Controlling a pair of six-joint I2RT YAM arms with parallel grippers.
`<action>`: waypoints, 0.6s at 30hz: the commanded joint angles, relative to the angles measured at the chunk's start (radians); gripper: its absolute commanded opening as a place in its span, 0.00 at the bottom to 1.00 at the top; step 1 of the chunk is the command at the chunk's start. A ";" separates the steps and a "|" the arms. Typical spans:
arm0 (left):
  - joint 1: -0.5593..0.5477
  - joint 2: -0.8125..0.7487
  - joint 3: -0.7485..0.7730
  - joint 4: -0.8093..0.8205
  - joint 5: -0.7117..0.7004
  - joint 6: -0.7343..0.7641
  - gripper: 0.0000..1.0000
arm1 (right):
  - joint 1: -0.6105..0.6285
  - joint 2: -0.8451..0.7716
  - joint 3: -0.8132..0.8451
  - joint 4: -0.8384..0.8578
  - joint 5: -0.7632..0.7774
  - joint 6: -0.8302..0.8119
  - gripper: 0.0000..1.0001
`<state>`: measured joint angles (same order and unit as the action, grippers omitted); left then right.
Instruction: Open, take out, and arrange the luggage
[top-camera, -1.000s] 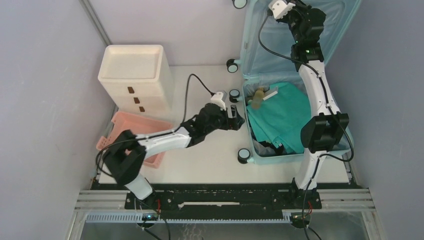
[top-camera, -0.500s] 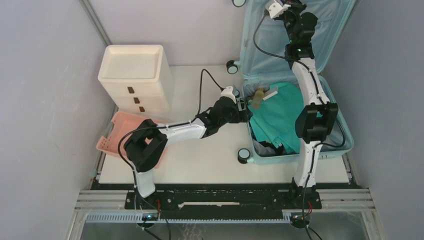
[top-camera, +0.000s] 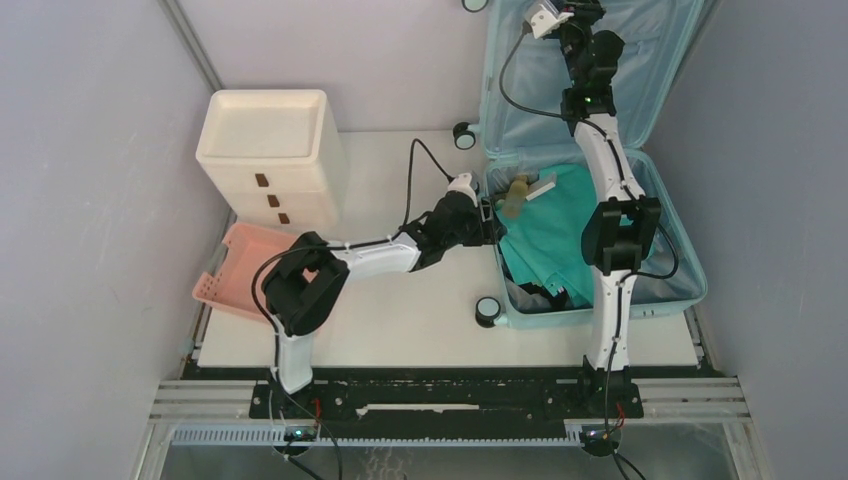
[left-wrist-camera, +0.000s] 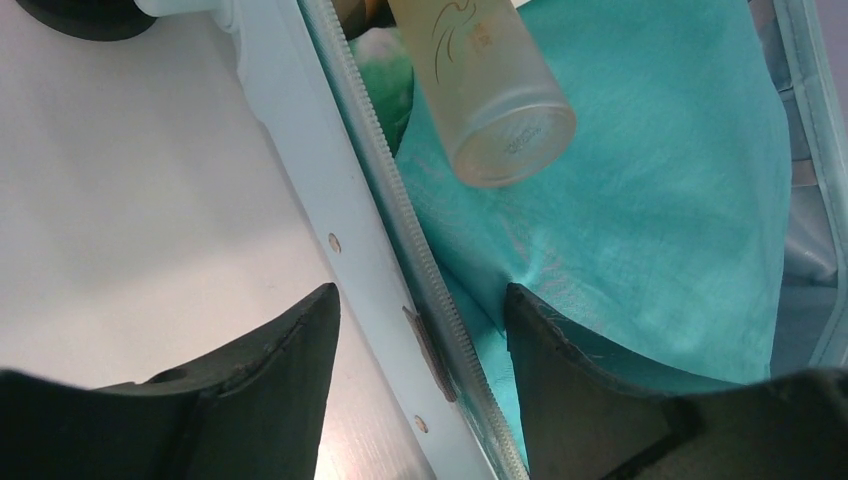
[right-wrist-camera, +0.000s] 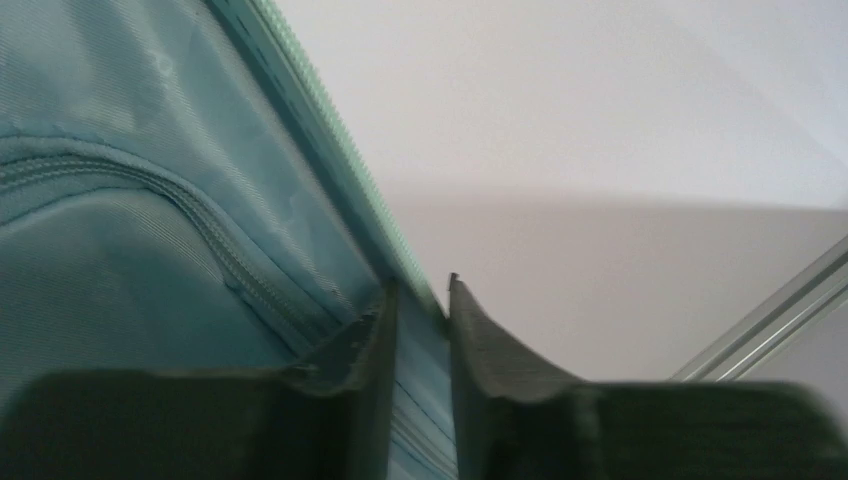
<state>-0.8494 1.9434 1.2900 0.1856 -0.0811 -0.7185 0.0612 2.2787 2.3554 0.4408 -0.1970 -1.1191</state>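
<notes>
Two tools: left tool (left-wrist-camera: 420, 300) open astride luggage (top-camera: 660, 60) rim, right tool (right-wrist-camera: 418, 290) opening at cropped lid

A cream-white drawer cabinet (top-camera: 265, 130) stands at the upper left of the top view, with three small brown handles (top-camera: 272, 198) down its front. Just below it a shallow pink basket (top-camera: 235, 270) sits tilted at the left edge of the white table (top-camera: 400, 310). Right of centre lies a crumpled teal garment (top-camera: 545, 230) with a frosted, pale amber bottle (top-camera: 515, 195) resting on its upper left corner – base outward in the left wrist view. Grey walls enclose the scene – a black rail (top-camera: 450, 400) runs along the bottom.
</notes>
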 joint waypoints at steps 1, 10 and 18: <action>0.018 -0.008 0.036 0.028 0.018 -0.013 0.66 | -0.004 0.009 -0.040 -0.030 0.047 0.050 0.41; 0.032 -0.131 -0.070 0.087 -0.017 0.051 0.71 | 0.000 -0.302 -0.423 0.058 -0.026 0.070 0.83; 0.025 -0.328 -0.164 0.031 -0.070 0.227 0.72 | 0.000 -0.643 -0.636 -0.258 -0.067 0.147 0.87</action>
<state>-0.8204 1.7706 1.1755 0.2195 -0.1028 -0.6270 0.0608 1.8656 1.7355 0.3332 -0.2256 -1.0473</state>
